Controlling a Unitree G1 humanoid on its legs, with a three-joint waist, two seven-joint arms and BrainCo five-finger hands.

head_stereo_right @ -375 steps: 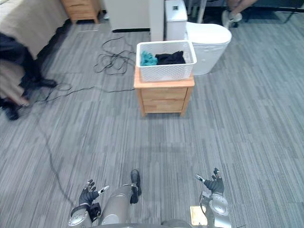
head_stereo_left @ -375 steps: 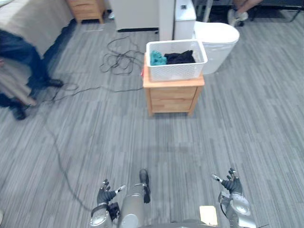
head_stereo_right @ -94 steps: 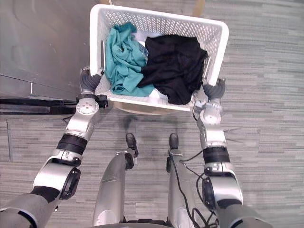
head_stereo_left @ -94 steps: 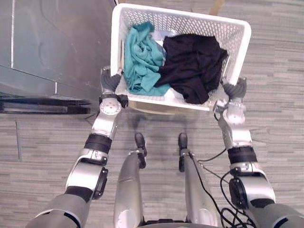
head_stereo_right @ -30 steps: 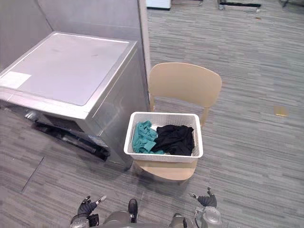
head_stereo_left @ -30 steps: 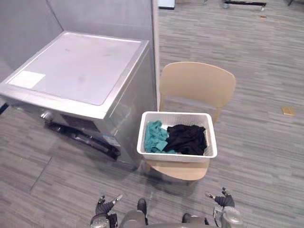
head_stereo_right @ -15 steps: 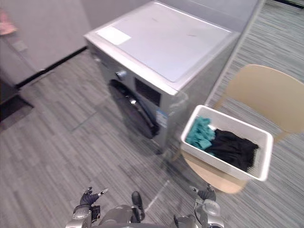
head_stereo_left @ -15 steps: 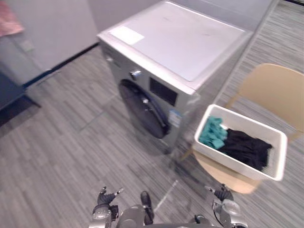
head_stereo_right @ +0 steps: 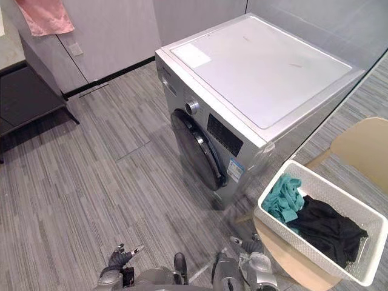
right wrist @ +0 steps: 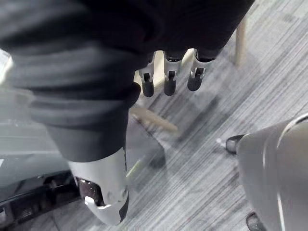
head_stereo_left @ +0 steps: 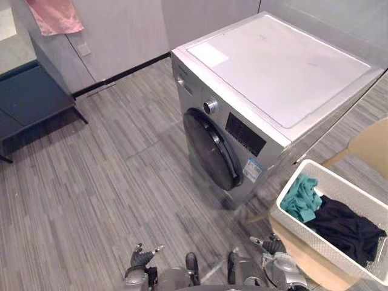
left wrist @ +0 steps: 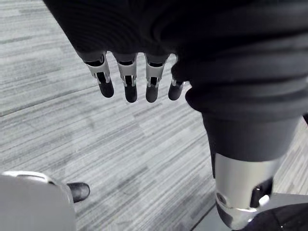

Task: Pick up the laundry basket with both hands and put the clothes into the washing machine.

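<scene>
A white laundry basket [head_stereo_left: 314,244] rests on the seat of a wooden chair [head_stereo_left: 371,143] at the lower right. A teal garment [head_stereo_left: 301,200] and a black garment [head_stereo_left: 343,228] lie in it. Left of the basket stands the silver washing machine [head_stereo_left: 285,66], front towards me, its round dark door [head_stereo_left: 212,150] closed. My left hand [head_stereo_left: 143,259] hangs low at the bottom edge with straight fingers [left wrist: 126,79] over bare floor. My right hand [head_stereo_left: 274,246] hangs beside the chair, fingers [right wrist: 166,79] straight, holding nothing.
A dark low cabinet [head_stereo_left: 30,100] stands at the far left against the wall, with a pink cloth [head_stereo_left: 56,16] hanging above it. Grey plank floor [head_stereo_left: 109,194] spreads in front of the washer.
The camera has swung left: the washer's front now faces me and the basket sits at the right edge. The basket stays on the chair, and both hands stay low and empty.
</scene>
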